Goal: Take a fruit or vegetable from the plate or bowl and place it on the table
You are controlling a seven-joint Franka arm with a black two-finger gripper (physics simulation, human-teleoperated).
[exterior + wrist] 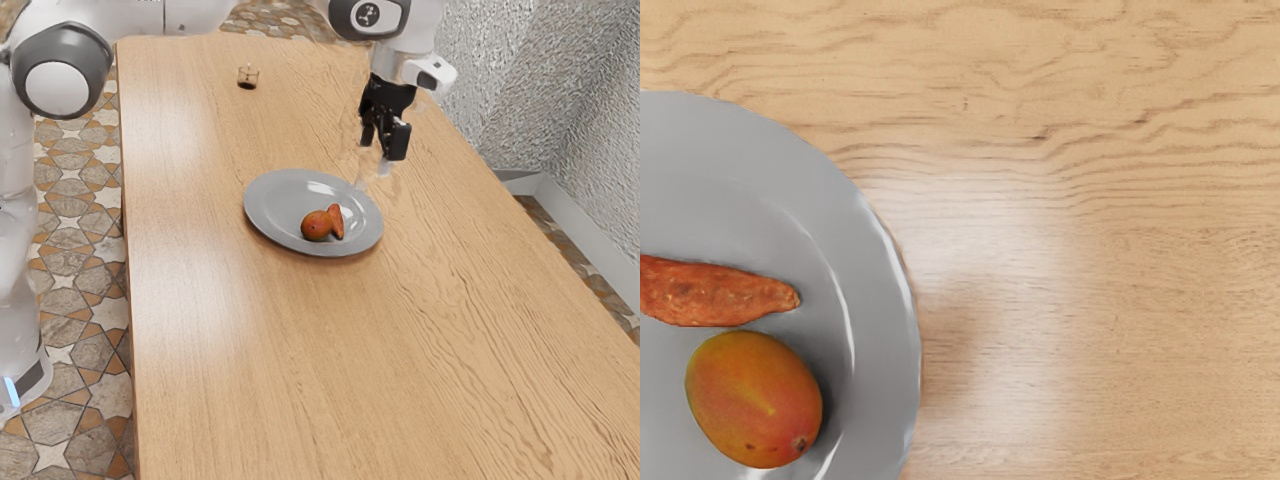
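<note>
High over the table, beyond the plate's edge, my gripper (pixel 382 151) hangs open with nothing between its fingers. Below it and toward the exterior view's left lies the grey plate (pixel 275 205). On that plate a round orange-red mango (pixel 316 226) rests beside a slim orange sweet potato (pixel 336 220). The wrist view has part of the plate (pixel 875 300), with the red-orange sweet potato (pixel 715 293) lying close alongside the yellow-red mango (pixel 754 400).
A small glass with something dark in it (pixel 248 77) stands near the table's far end. Wooden table surface (pixel 400 370) surrounds the plate, and a textured wall (pixel 590 110) rises beyond the table's edge at the exterior view's right.
</note>
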